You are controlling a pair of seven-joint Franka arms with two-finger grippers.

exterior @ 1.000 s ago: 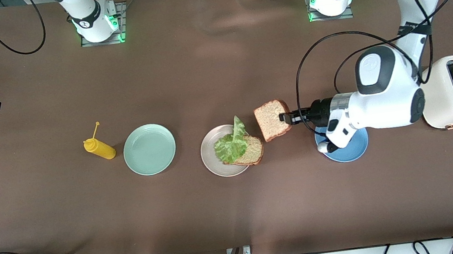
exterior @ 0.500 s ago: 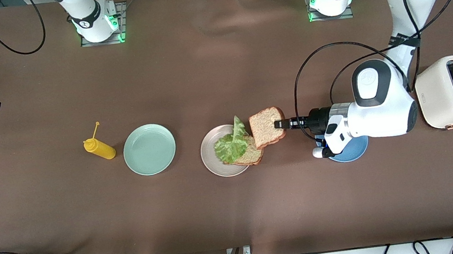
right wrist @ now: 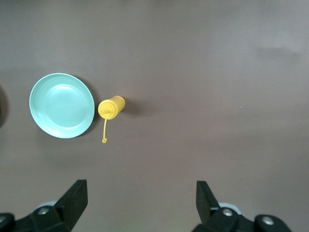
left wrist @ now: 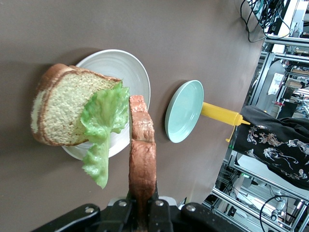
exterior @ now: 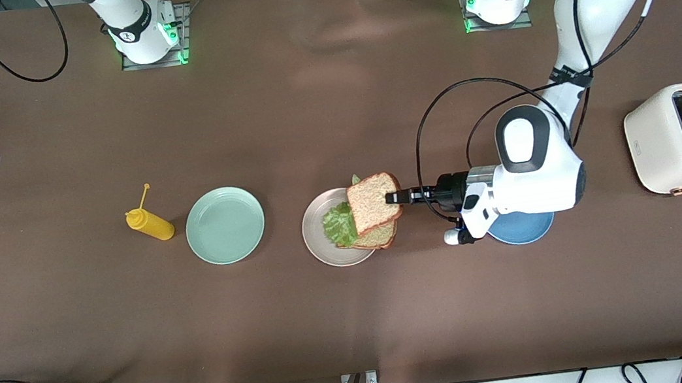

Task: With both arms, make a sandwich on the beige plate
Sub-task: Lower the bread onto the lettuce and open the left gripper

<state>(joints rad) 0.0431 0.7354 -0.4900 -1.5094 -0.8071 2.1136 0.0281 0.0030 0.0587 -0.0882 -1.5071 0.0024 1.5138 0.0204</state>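
The beige plate (exterior: 319, 246) carries a brown bread slice (exterior: 381, 237) with a green lettuce leaf (exterior: 337, 225) on it. My left gripper (exterior: 396, 198) is shut on the crust of a second bread slice (exterior: 372, 196) and holds it over the lettuce and the lower slice. In the left wrist view the held slice (left wrist: 142, 154) shows edge-on between the jaws of the left gripper (left wrist: 143, 212), above the lettuce (left wrist: 104, 123), lower slice (left wrist: 58, 113) and beige plate (left wrist: 133, 67). My right gripper (right wrist: 140, 203) waits open and empty, high over the table.
A mint-green plate (exterior: 225, 224) and a yellow squeeze bottle (exterior: 149, 224) lie toward the right arm's end. A blue plate (exterior: 521, 230) sits under the left wrist, with a cream toaster (exterior: 680, 137) beside it. The right wrist view shows the mint-green plate (right wrist: 62, 105) and bottle (right wrist: 111, 107).
My left gripper has carried the second bread slice from beside the beige plate to over the lettuce and lower slice. The right arm has not moved.
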